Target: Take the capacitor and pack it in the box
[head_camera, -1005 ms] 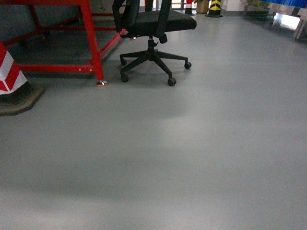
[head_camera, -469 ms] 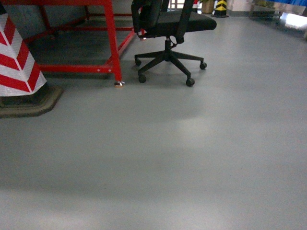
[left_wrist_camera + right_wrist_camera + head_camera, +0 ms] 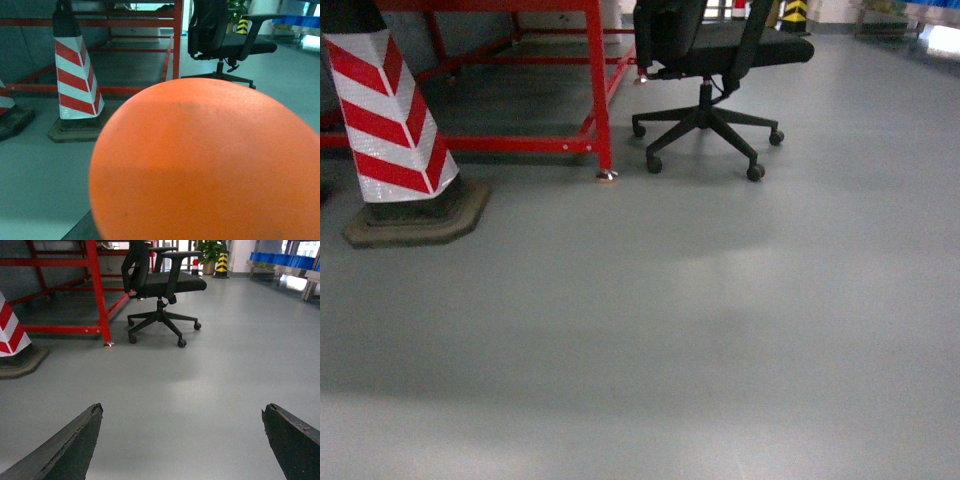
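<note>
- Neither capacitor nor box was in view; the views showed floor (image 3: pixel 720 330), a chair (image 3: pixel 715 60), cones and a red metal frame.
- So handling and grasp points could not be judged.
- Right gripper (image 3: pixel 182 440) was spread wide, empty.
- An orange dome (image 3: pixel 210 165) hid the left jaws; state unknown.

No legible text or labels

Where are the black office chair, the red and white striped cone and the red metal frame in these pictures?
black office chair (image 3: pixel 725 45): head view, on the seat.
red and white striped cone (image 3: pixel 392 125): head view, on its striped body.
red metal frame (image 3: pixel 597 90): head view, on the front leg.
</note>
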Robot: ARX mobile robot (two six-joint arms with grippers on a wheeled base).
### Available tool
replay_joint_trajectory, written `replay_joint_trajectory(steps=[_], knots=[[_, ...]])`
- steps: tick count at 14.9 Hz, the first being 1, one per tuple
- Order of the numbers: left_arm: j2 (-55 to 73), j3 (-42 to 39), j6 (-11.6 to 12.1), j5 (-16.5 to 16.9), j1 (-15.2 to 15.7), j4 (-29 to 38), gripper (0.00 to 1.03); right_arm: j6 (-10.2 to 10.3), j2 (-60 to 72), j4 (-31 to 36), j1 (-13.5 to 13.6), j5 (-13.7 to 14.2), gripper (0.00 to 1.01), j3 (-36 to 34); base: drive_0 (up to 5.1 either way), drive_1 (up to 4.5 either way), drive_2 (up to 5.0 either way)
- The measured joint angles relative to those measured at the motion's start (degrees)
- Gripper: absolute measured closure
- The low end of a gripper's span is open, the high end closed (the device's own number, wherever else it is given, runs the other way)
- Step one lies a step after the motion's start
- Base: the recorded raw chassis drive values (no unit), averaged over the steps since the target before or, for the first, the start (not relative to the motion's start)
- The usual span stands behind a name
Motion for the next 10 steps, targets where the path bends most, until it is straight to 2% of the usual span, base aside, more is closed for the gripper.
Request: replay_joint_trajectory(steps=[10], knots=[[0.0, 0.0, 0.0, 0.0, 0.0, 0.04, 0.59, 0.0, 0.0, 0.0, 0.0, 0.02, 0.03, 0.0, -5.1, 2.39, 2.4]])
